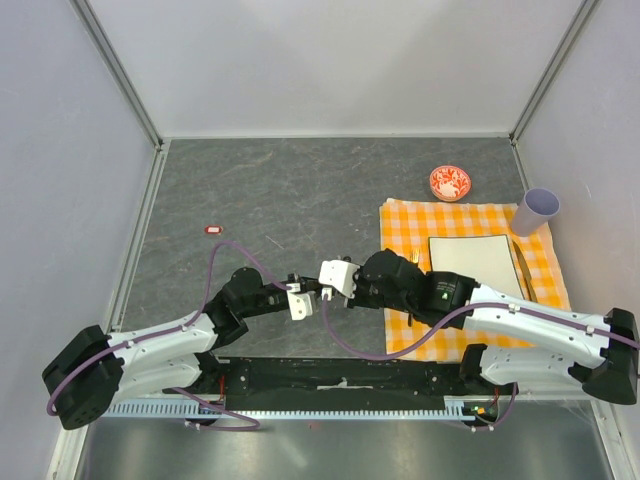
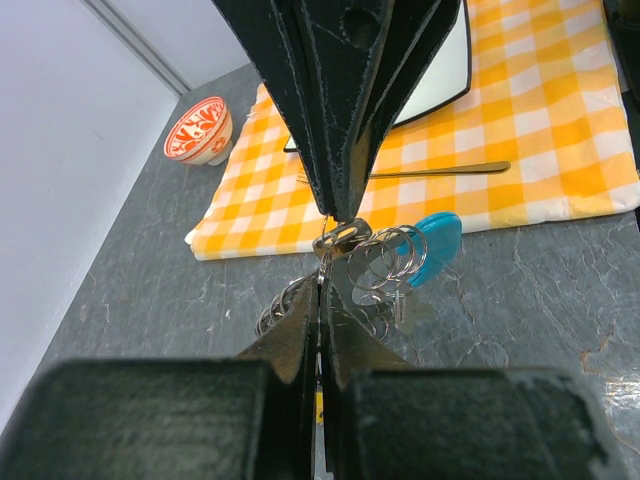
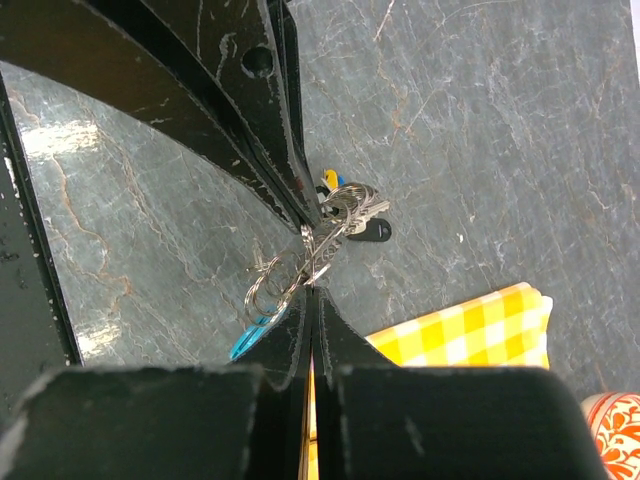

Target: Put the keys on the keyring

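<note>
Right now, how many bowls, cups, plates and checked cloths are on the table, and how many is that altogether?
Bowls: 1, the red-and-white bowl
Cups: 1, the lilac cup
Plates: 1, the white square plate
Checked cloths: 1, the orange-and-white cloth
Total: 4

The right gripper (image 3: 314, 292) has its fingers pressed together on a wire loop of the keyring (image 3: 283, 278), with the cyan strap hanging just left of them. Opposite, the left gripper (image 3: 313, 215) is pinched on the keys (image 3: 352, 208), one with a black head. Below is the grey table (image 3: 480, 130). A yellow checked cloth (image 3: 470, 325) lies to the right, with a red-and-white bowl (image 3: 618, 440) past its corner
</note>
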`<action>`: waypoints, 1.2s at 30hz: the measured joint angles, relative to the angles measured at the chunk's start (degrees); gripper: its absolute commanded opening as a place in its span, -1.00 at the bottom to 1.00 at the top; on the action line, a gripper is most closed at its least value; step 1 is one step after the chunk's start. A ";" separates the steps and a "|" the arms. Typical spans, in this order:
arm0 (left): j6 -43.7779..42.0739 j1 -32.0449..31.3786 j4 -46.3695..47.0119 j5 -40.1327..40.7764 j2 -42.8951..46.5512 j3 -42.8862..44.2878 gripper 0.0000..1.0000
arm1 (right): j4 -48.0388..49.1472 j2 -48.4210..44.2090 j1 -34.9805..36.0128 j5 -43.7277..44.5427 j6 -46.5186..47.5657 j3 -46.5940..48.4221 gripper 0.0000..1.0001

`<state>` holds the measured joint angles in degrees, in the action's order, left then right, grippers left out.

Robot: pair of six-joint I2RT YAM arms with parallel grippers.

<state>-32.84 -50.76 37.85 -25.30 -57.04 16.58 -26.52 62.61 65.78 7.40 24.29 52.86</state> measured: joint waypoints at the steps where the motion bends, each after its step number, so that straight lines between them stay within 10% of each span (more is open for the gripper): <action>1: 0.00 0.00 -0.02 0.00 -0.02 0.00 -0.96 | 0.07 -0.07 0.02 0.11 0.02 -0.02 -1.00; 36: 0.07 -0.02 -0.02 0.11 -0.35 0.35 -0.96 | 0.92 -0.59 0.11 0.11 0.00 -0.79 -1.00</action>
<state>-32.77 -50.78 37.82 -25.19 -57.39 16.93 -25.61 62.02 65.89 7.51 24.29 52.07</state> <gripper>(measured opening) 0.025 0.006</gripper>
